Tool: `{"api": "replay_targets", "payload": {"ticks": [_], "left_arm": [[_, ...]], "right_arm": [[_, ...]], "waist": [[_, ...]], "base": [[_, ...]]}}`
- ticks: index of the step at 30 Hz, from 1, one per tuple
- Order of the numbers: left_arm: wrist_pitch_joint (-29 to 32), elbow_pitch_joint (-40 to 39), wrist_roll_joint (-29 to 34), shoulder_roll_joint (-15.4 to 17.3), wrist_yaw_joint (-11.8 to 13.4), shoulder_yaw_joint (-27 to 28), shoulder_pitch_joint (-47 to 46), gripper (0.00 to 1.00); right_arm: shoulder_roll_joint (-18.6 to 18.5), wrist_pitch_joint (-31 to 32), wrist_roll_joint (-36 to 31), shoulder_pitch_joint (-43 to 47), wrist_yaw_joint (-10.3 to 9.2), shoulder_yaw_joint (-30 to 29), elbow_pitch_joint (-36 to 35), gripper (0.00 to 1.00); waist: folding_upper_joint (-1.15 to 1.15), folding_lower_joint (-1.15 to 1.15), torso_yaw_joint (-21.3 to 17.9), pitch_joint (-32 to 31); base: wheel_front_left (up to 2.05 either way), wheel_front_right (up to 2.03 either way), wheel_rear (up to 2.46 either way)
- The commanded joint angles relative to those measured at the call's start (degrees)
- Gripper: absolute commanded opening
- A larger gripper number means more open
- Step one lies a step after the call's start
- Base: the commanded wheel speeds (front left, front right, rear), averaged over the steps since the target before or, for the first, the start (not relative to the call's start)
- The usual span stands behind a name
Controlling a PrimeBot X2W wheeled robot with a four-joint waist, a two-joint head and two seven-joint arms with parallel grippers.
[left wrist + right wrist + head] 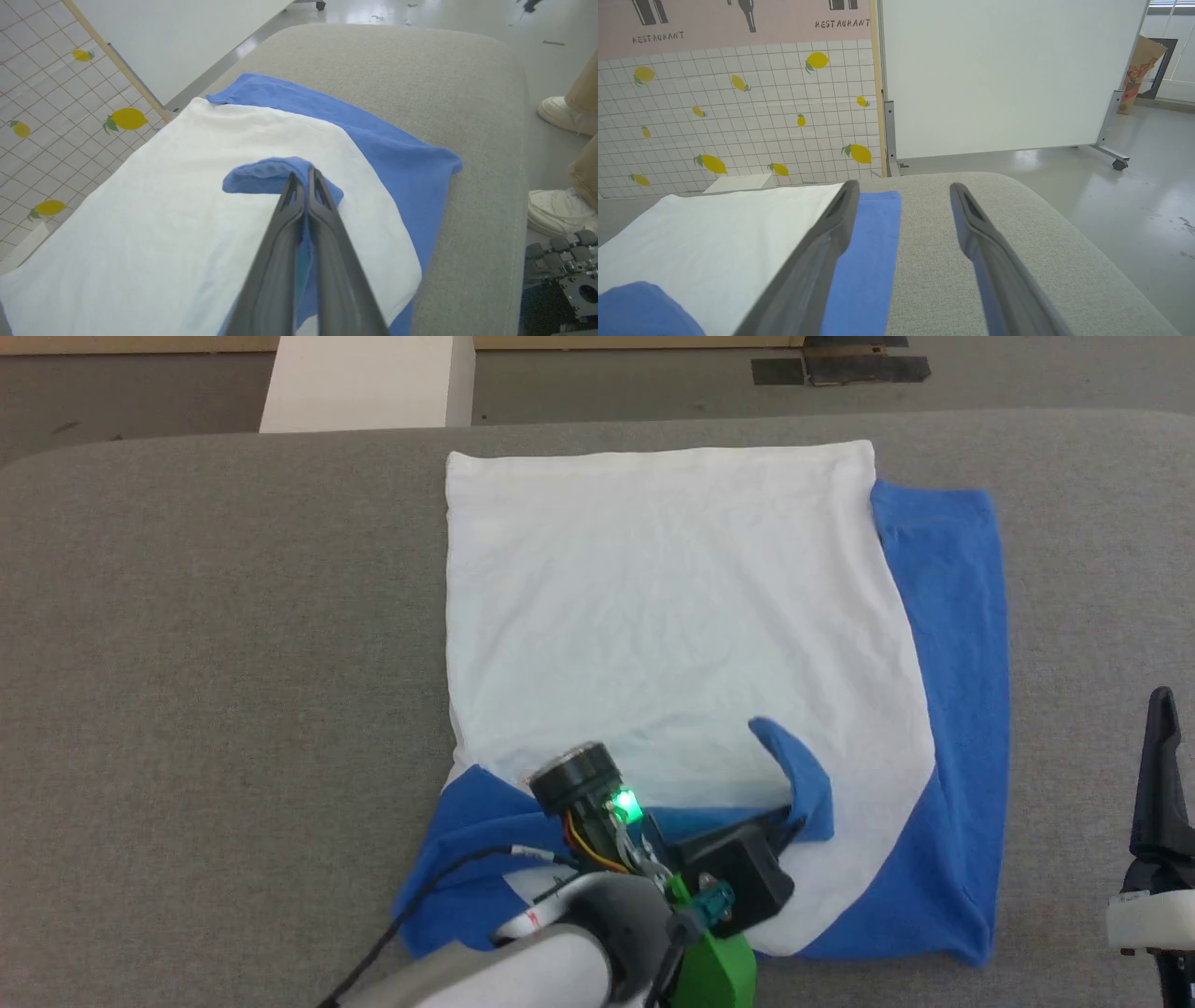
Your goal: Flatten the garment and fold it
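The garment (672,607), a white T-shirt with royal-blue sleeves, lies on the grey padded table (224,644) with its white body spread flat and no chest patch showing. One blue sleeve (962,691) runs down the right side. My left gripper (303,175) is shut on a blue flap of the garment (266,175), holding it raised over the white cloth near the front edge. In the head view that flap (794,775) curls up beside my left wrist. My right gripper (903,189) is open above bare table, right of the garment (714,233), touching nothing; one of its fingers (1160,775) shows at the right edge.
A white block (364,383) stands on the floor beyond the table's far edge. A person's white shoes (556,210) are on the floor past the table's front edge. A tiled lemon-pattern wall (738,107) and a white partition (994,74) stand behind.
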Motion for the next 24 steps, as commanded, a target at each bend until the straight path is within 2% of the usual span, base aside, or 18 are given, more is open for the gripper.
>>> {"api": "replay_targets", "payload": {"ticks": [1,6,7,8,9,10,14,18,22,24], "left_arm": [[-0.78,2.34,0.75,-1.00,-1.11,-1.32,-1.01,0.00],[-2.59,10.81,0.35,-4.28,-2.99,-4.17,-0.36,0.00],[-2.83,12.66,0.22,-4.88,-3.36,-4.62,-0.32,0.05],[-3.17,14.07,-0.06,-5.43,-3.52,-4.73,-0.23,0.33],[-3.68,15.69,-0.32,-6.10,-3.62,-4.81,-0.18,0.91],[-4.00,16.89,-0.47,-6.57,-3.72,-4.92,-0.15,1.00],[-6.51,20.09,-1.89,-8.49,-3.50,-4.13,0.22,1.00],[-8.93,19.17,-5.88,-9.23,-2.59,-0.58,1.40,1.00],[-10.25,13.54,-10.01,-6.81,-0.53,4.69,2.78,1.00],[-11.24,9.26,-11.48,-4.56,2.00,8.36,3.85,1.00]], "right_arm": [[0.04,-0.58,0.76,-0.36,-0.09,0.16,0.36,1.00],[0.04,-1.20,1.11,-0.42,-0.09,0.66,1.29,1.00],[0.04,-1.29,1.13,-0.44,-0.09,0.80,1.46,1.00],[0.04,-1.36,1.14,-0.45,-0.09,0.90,1.59,1.00],[0.04,-1.41,1.13,-0.46,-0.09,1.00,1.76,1.00],[0.04,-1.41,1.12,-0.45,-0.09,1.09,1.90,1.00],[0.04,-1.25,1.01,-0.24,-0.09,1.21,2.40,1.00],[0.04,-0.64,0.64,0.13,-0.09,1.27,2.43,1.00],[0.04,0.01,0.37,0.68,-0.09,1.15,1.97,1.00],[0.04,0.30,0.33,1.03,-0.09,1.08,1.66,1.00]], "waist": [[0.00,0.00,-0.39,0.54],[0.00,0.00,-0.74,1.10],[0.00,0.00,-0.79,1.15],[0.00,0.00,-0.81,1.17],[0.00,0.00,-0.83,1.14],[0.00,0.00,-0.82,1.07],[0.00,0.00,-0.53,0.30],[0.00,0.00,-0.13,-1.07],[0.00,0.00,0.28,-2.30],[0.00,0.00,0.44,-2.73]], "base": [[0.00,0.00,0.00],[0.00,0.00,0.00],[0.00,0.00,0.00],[0.00,0.00,0.00],[0.00,0.00,0.00],[0.00,0.00,0.00],[0.00,0.00,0.00],[0.00,0.00,0.00],[0.00,0.00,0.00],[0.00,0.00,0.00]]}}
